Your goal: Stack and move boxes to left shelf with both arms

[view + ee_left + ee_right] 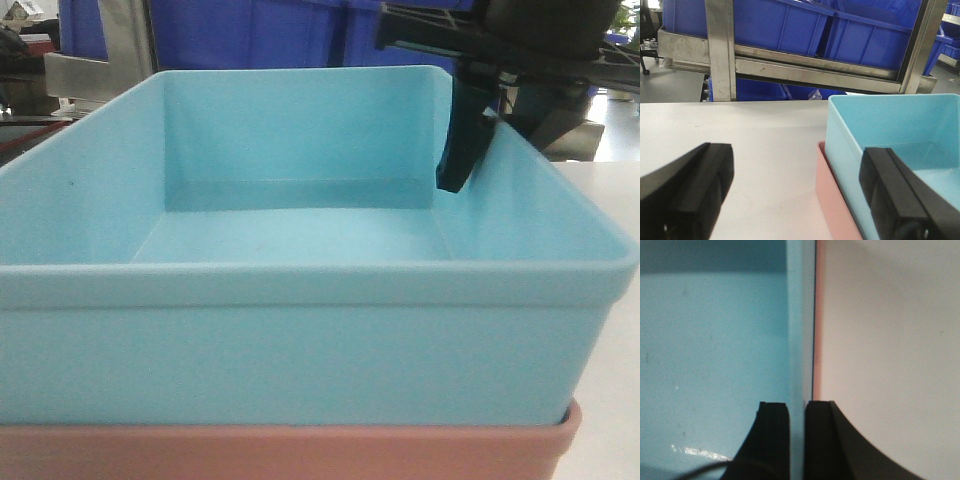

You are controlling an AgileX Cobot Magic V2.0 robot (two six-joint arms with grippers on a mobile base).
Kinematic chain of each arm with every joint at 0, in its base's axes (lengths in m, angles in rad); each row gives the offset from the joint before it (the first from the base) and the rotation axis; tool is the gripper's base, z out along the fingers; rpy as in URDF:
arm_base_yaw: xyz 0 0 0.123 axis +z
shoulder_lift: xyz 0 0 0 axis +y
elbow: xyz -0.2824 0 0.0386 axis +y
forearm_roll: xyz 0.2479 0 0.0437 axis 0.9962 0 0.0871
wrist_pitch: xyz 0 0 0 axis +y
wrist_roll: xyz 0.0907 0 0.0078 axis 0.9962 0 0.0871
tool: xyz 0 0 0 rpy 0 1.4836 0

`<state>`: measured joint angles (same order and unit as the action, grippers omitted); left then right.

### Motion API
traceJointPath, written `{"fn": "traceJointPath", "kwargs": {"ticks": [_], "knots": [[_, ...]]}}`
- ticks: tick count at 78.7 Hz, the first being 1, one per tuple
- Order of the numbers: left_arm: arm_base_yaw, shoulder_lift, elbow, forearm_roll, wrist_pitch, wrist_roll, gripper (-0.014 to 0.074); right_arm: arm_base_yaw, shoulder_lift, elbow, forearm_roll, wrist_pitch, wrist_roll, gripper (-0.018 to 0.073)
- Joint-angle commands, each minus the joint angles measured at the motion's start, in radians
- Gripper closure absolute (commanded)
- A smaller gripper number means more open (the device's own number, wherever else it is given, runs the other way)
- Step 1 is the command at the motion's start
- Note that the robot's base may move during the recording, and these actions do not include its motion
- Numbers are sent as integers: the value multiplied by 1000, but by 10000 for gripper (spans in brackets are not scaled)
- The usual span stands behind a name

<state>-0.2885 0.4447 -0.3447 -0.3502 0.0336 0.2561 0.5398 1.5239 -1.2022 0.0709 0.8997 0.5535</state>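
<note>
Found blue box nested in pink box on table, one wall pinched inside right tool. Found left tool spread beside blue box, gripping nothing. Risk if lifted now: one-sided hold, tilting stack or pulling blue from pink.

The light in all three feeds is diffuse and bright, with no hard shadows. In the front view the light blue box looks slightly soft and washed out. The right gripper at 1 o'clock is an underexposed black shape, and the white table at 3 o'clock nearly blows out. On the left wrist feed, the left gripper is blurred at 7 and 5 o'clock, while the steel shelf behind is sharper. The right wrist feed is hazy throughout, with a dim band at 11 o'clock and a glare streak at 7 o'clock.
</note>
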Motion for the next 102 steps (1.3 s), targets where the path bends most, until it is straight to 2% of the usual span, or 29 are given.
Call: {"fn": "traceJointPath", "kwargs": {"ticks": [1, 12, 15, 19, 30, 35, 54, 68, 83, 87, 93, 102], "knots": [[3, 2, -28, -9, -80, 0, 171, 0, -45, -29, 30, -61, -14, 502], [3, 2, -28, -9, -80, 0, 171, 0, -27, -29, 27, -60, -57, 494], [3, 2, -28, -9, -80, 0, 171, 0, -15, -29, 27, -56, -70, 468], [3, 2, -28, -9, -80, 0, 171, 0, -3, -29, 27, -50, -73, 409], [3, 2, -28, -9, -80, 0, 171, 0, 21, -29, 28, -42, -73, 160], [3, 2, -28, -9, -80, 0, 171, 0, 21, -29, 28, -38, -73, 107], [3, 2, -28, -9, -86, -2, 171, 0, 14, -40, 28, -1, -73, 104], [3, 2, -28, -64, -64, -2, 171, 0, 4, -41, 28, 3, -75, 104], [3, 21, -31, -65, -55, -2, 172, 0, 4, -41, 28, -17, -78, 104], [3, 40, -50, -41, -12, -2, 183, 0, 4, -41, 28, -17, -78, 104], [3, 97, -111, 39, 95, -2, 200, 0, 4, -41, 28, -17, -78, 104], [3, 184, -189, 44, 145, -2, 200, 0, 4, -41, 27, -17, -78, 104]]}}
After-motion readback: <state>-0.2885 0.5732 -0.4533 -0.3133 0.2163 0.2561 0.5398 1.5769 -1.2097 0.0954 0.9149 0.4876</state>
